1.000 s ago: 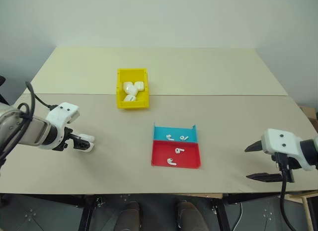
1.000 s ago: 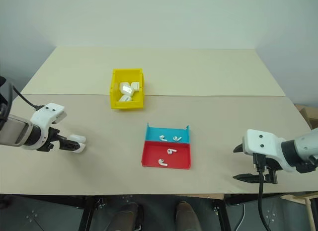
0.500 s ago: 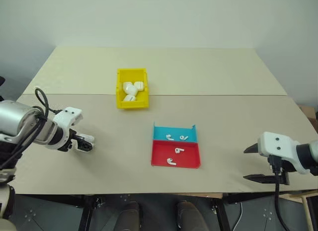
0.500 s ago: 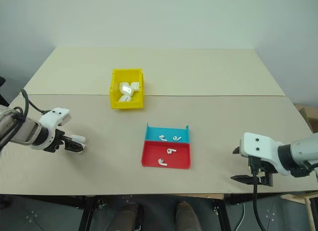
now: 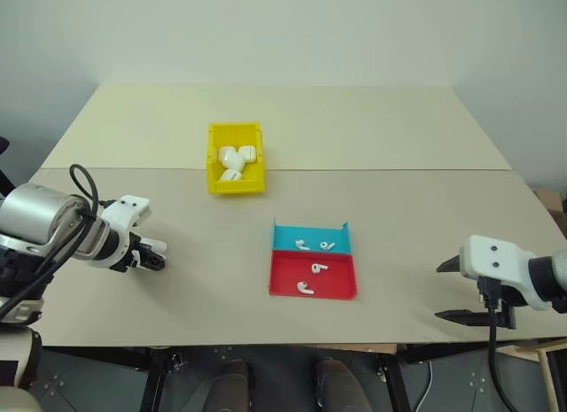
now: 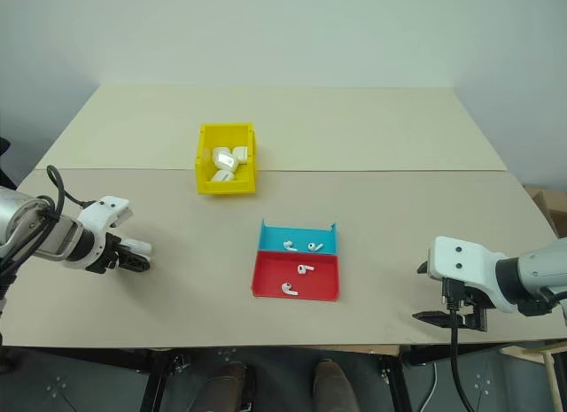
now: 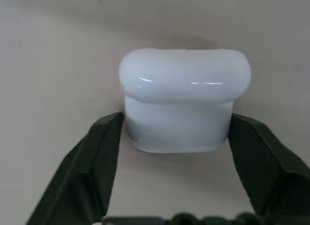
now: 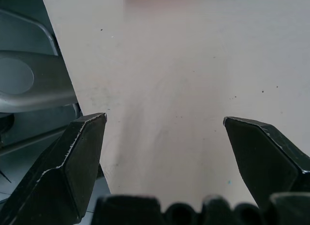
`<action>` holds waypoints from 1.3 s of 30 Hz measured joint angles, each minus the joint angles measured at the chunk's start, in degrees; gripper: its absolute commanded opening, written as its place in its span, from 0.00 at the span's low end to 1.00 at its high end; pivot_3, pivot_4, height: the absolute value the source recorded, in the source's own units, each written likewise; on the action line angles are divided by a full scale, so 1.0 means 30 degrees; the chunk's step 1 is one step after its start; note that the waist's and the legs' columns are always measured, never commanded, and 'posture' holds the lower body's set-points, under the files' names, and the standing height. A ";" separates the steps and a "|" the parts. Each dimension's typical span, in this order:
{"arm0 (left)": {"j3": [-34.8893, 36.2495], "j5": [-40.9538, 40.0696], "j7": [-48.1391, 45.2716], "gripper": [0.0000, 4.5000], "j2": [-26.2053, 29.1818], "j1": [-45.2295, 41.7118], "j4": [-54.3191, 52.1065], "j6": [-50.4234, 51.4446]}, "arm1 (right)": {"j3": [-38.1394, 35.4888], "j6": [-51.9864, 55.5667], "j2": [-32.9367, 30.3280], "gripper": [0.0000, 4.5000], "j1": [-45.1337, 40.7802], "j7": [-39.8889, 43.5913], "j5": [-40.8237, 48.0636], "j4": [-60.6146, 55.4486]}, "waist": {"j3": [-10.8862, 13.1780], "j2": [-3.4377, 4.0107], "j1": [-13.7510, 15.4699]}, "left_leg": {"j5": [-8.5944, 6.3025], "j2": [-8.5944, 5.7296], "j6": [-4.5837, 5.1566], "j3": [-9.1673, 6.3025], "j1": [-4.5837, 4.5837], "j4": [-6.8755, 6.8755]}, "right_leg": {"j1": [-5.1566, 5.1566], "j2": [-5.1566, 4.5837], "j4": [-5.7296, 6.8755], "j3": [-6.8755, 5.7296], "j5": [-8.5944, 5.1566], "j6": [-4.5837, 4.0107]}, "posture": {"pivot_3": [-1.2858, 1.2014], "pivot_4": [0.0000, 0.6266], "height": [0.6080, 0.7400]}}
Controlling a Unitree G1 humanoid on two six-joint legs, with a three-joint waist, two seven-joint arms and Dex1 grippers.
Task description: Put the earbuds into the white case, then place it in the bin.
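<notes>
left gripper (image 7: 174, 138): its two black fingers press either side of the white case (image 7: 181, 101), clamped on it low over the tabletop (image 5: 399, 137).
white case: sits between those fingers, lid open, resting on or just above the tabletop; which, I cannot tell.
right gripper (image 8: 167, 147): fingers spread wide, nothing between them, hanging at the tabletop's near right edge.
earbuds (image 5: 315, 245): four loose ones well to the right of the left gripper, two in the blue tray (image 5: 312, 236), two in the red tray (image 5: 337, 277).
bin (image 5: 236, 158): beyond the left gripper and to its right, already holding other white cases.
step in hand: securing the case.
next move: probably carry it toward the trays and put the earbuds in.
</notes>
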 measured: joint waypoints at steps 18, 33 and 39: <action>0.6792 0.2885 -0.1686 0.61 -0.4175 0.5751 -0.9906 -1.3460 | 0.4720 -0.2091 0.0450 1.00 -0.9424 0.1122 -0.0792 0.1893 | 0.0002 0.0008 -0.0301 | -0.0001 0.0024 -0.0002 0.0046 -0.0004 0.0023 | -0.0002 -0.0023 -0.0019 0.0017 0.0041 -0.0033 | 0.52 0.24 1.00; 0.6036 0.7156 -0.9854 0.61 -1.0313 1.4818 -0.5646 -3.7462 | 1.6071 -0.2531 0.8275 1.00 -2.1715 0.3897 -0.8513 0.9608 | -0.0030 0.0063 -0.0001 | -0.0010 0.0033 0.0015 0.0067 -0.0066 0.0058 | -0.0036 -0.0031 -0.0058 -0.0003 0.0097 -0.0012 | 0.52 0.24 1.00; 0.5902 0.6785 -1.0660 0.61 -0.9417 1.6665 -0.5878 -3.7651 | 1.7415 -0.6368 0.9480 0.74 -2.2122 0.4041 -1.0542 1.1355 | -0.0031 0.0067 -0.0099 | -0.0012 0.0048 0.0018 0.0068 -0.0034 0.0058 | -0.0034 -0.0029 -0.0023 -0.0009 0.0099 -0.0015 | 0.52 0.24 1.00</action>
